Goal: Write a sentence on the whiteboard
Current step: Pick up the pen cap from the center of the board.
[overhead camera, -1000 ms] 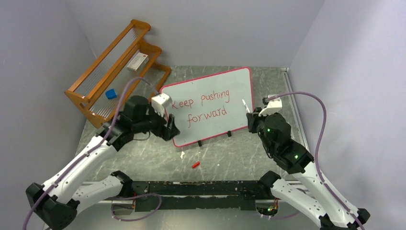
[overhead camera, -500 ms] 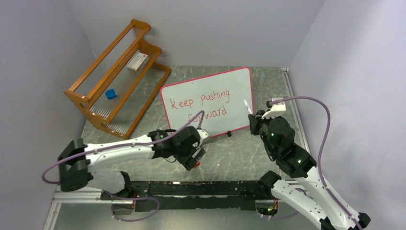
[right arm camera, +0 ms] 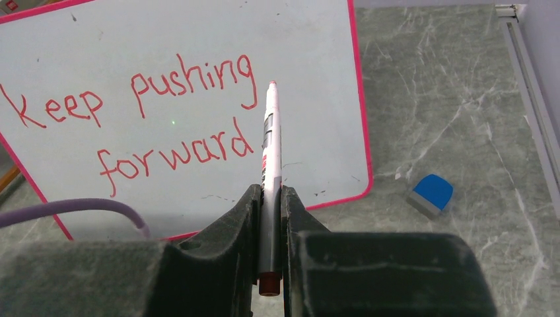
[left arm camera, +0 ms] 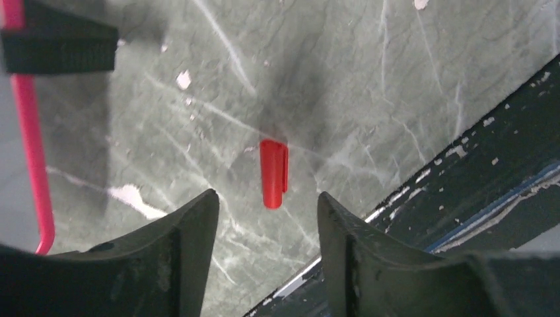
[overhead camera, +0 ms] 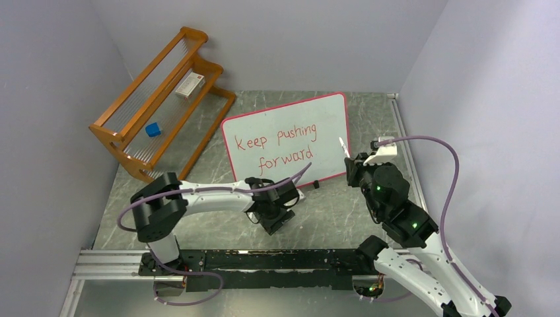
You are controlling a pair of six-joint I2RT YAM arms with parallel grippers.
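Observation:
The whiteboard [overhead camera: 330,115] stands tilted at mid-table on small black feet. The sentence [overhead camera: 280,146] "Keep pushing forward" is on it in red, in two lines. My right gripper [overhead camera: 350,165] is off the board's right edge, shut on a white marker [overhead camera: 343,146] whose tip points up, clear of the board. The right wrist view shows the marker [right arm camera: 271,145] clamped in that gripper [right arm camera: 269,191] before the board [right arm camera: 310,39] and lettering [right arm camera: 178,119]. My left gripper [overhead camera: 277,221] is low in front of the board. It is open [left arm camera: 267,196] over a red cap [left arm camera: 273,173] on the table.
A wooden rack [overhead camera: 158,105] at the back left holds a blue block [overhead camera: 153,129] and a white box [overhead camera: 189,84]. A blue eraser [right arm camera: 430,195] lies right of the board. The board's red frame [left arm camera: 30,145] and black foot [left arm camera: 59,49] are close to my left gripper. A black rail [overhead camera: 264,259] runs along the near edge.
My left arm has swung from the board's left edge down and right to the table in front of the board, over the red cap. My right gripper barely moved.

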